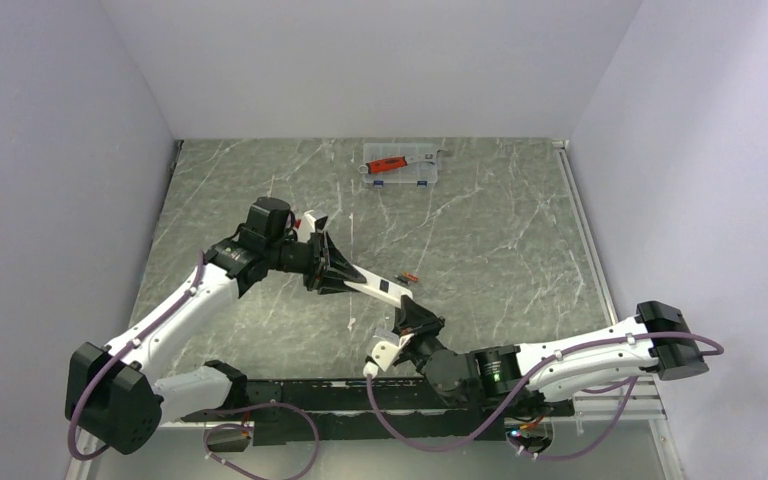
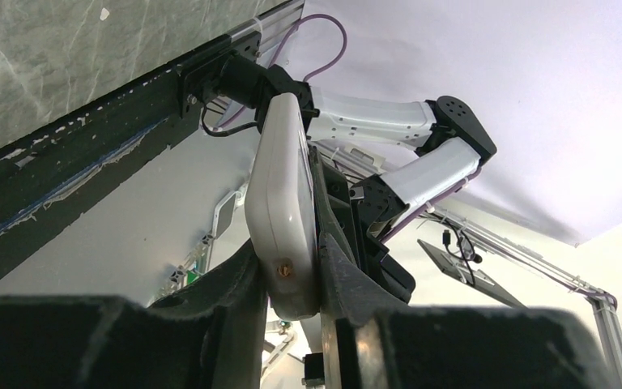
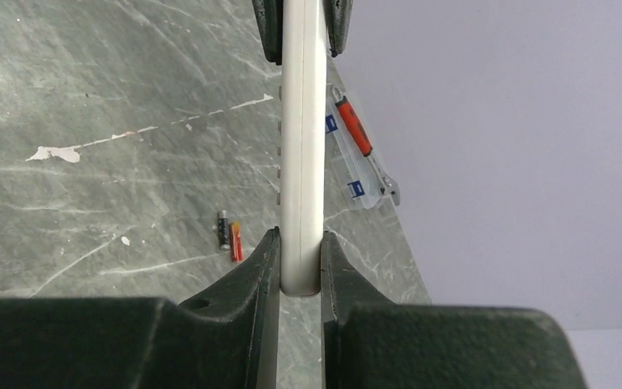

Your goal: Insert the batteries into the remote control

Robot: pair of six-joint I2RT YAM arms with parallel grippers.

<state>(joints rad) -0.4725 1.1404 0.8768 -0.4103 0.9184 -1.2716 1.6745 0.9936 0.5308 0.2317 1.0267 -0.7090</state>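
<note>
The remote control point(image 1: 378, 288) is a white bar held above the table between both grippers, its dark recess facing up. My left gripper point(image 1: 353, 281) is shut on its far end; in the left wrist view the remote point(image 2: 282, 203) sits clamped between the jaws of that gripper point(image 2: 290, 271). My right gripper point(image 1: 412, 320) is shut on its near end; in the right wrist view the remote point(image 3: 301, 146) shows edge-on in the gripper point(image 3: 300, 263). Two batteries point(image 3: 229, 236) lie side by side on the table left of the remote in the right wrist view.
A clear plastic case point(image 1: 400, 166) with a red-handled silver tool point(image 3: 355, 130) lies at the table's far edge. The marble table point(image 1: 500, 230) is walled in on three sides. A black rail point(image 1: 330, 395) runs along the near edge.
</note>
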